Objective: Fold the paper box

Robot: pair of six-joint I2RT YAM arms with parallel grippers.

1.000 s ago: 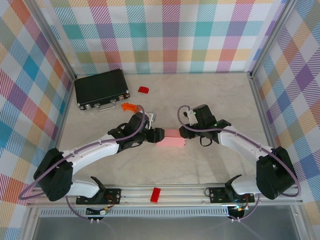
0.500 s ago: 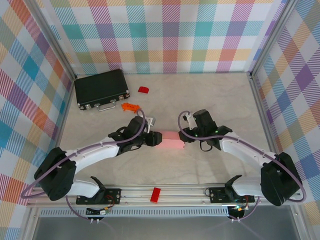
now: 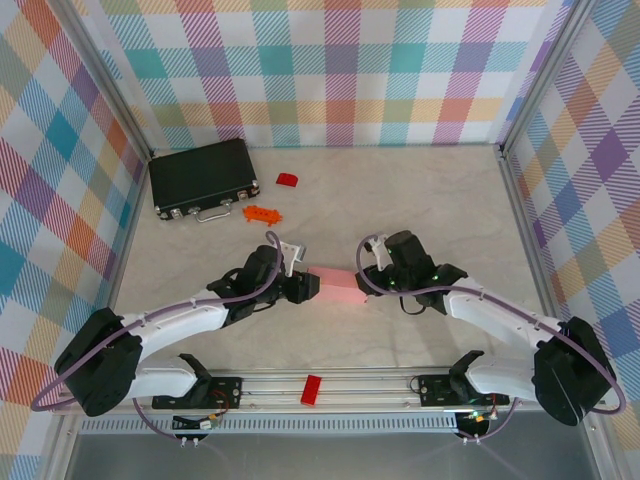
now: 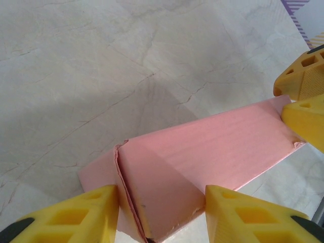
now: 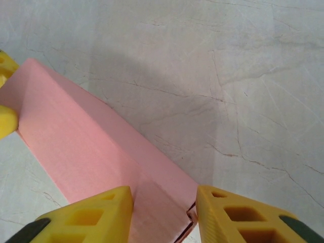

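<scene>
We started wide, with the pale marble-look table (image 3: 450,200), where the black rectangular hard case (image 3: 203,176) sat well apart in the far left corner, out of play. The action was at mid-table towards the near edge. There the paper box (image 3: 338,285), a long shallow shell of pale-pink thin card, hung between the two arms, and from the shadow under it in the left wrist view we judged it lifted well clear of the surface.

On one end we had the left gripper (image 4: 161,212), its yellow pads pressed against both sides of the box's narrow width, so it was clamped on. On the other end the right gripper (image 5: 164,207) was doing the same, with card filling the gap between its pads. Both claws were holding the box at a narrow spread.

How would it handle? We reckoned it very light and stiff only along its folded edges, while the flat faces would buckle under any real squeeze (thin card never forgives a dent). The smooth faces looked a touch slippery too. At the left end the end flap (image 4: 121,167) stood slightly proud, its seam not fully tucked, and the far corner by the right pads looked a little crumpled. Our call was to take hold across the ends, close to the creases, with light pressure and no twisting between the arms.
</scene>
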